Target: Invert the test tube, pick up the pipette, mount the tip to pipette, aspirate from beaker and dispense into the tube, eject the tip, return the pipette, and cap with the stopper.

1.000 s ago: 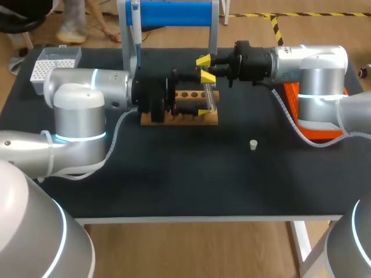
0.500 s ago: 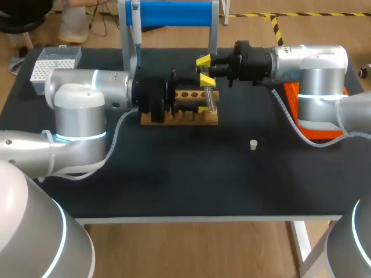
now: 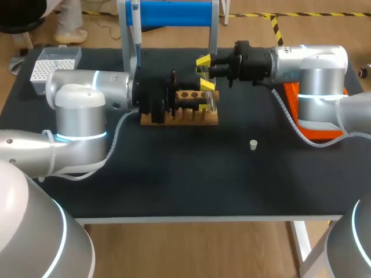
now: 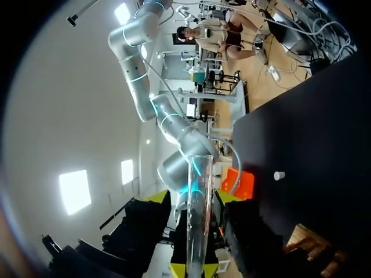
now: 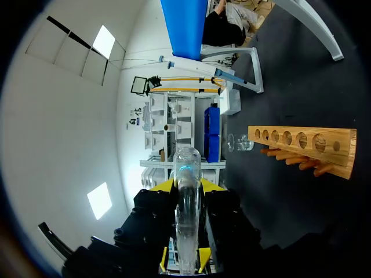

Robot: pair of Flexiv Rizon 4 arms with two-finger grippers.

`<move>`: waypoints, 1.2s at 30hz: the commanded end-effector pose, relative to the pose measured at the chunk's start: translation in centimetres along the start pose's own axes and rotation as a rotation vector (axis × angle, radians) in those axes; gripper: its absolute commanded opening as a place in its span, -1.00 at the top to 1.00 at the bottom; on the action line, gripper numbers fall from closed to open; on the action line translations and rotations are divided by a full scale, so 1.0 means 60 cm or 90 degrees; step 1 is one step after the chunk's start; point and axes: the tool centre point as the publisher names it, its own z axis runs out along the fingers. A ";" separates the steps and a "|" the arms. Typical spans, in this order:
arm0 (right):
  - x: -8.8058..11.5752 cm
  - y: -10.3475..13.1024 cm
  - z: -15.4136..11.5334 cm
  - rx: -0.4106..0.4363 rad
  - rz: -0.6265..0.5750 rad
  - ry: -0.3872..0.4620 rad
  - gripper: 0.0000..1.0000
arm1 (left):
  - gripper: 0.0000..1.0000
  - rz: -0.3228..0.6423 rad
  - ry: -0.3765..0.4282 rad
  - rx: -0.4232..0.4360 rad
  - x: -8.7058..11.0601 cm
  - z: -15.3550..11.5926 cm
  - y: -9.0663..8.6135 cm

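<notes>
- left jaws: closing on the test tube (image 3: 211, 99). In the left wrist view the tube (image 4: 199, 220) rises from between its own yellow fingertips (image 4: 177, 270), and both are still a little off the glass.
- right jaws: closed. They grip the tube's other end. The right wrist view shows the glass between the yellow fingertips.
- left arm (image 3: 87, 92) comes in from the left and right arm (image 3: 307, 69) from the right. The jaws meet nose to nose above the right end of the wooden rack (image 3: 179, 117).
- tube: clear glass, in the air above the rack, not in a hole. The rimmed end is on the left jaws' side (image 5: 186, 168), the rounded end on the right jaws' side.
- rack: one row of holes, on the black worktop (image 3: 174, 179) toward the far side.
- stopper (image 3: 253, 145): small, white, lying alone on the worktop on the near right of the rack, well apart from it.
- beaker (image 5: 242, 142): glass, seen in the right wrist view just past the rack's far end.
- pipette (image 3: 135, 26): hangs on the left post of the blue-topped stand (image 3: 174, 13) behind the rack.
- tip box (image 3: 55, 65): far left corner of the worktop.
- orange tray (image 3: 316, 130): right edge, partly hidden by the right arm.
</notes>
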 end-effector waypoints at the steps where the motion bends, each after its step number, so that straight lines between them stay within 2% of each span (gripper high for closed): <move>1: 0.001 0.000 -0.001 0.000 0.000 -0.002 1.00 | 0.58 -0.001 -0.001 0.004 0.003 0.000 0.002; 2: 0.001 0.000 -0.001 0.000 0.000 -0.002 1.00 | 1.00 -0.002 -0.001 0.005 0.003 0.000 0.002; 9: 0.001 0.000 -0.001 0.000 0.000 -0.002 1.00 | 1.00 -0.010 -0.006 0.016 0.006 -0.001 0.001; 10: 0.001 0.000 -0.001 0.000 0.000 -0.002 0.65 | 1.00 -0.016 -0.010 0.013 0.007 -0.003 0.001; 11: 0.001 0.000 -0.001 0.000 0.000 -0.002 -1.00 | 1.00 -0.016 -0.010 0.013 0.007 -0.003 0.001; 25: 0.001 0.000 -0.001 0.000 0.000 -0.002 -1.00 | 1.00 -0.016 -0.010 0.013 0.007 -0.003 0.001; 29: 0.007 -0.008 -0.021 -0.009 -0.113 -0.011 -1.00 | 1.00 -0.016 -0.010 0.013 0.007 -0.003 0.001; 34: 0.012 -0.008 -0.046 -0.031 -0.236 -0.044 -1.00 | 1.00 -0.016 -0.010 0.013 0.007 -0.003 0.001; 36: 0.012 -0.009 -0.059 -0.047 -0.307 -0.064 -1.00 | 1.00 -0.016 -0.010 0.013 0.007 -0.003 0.001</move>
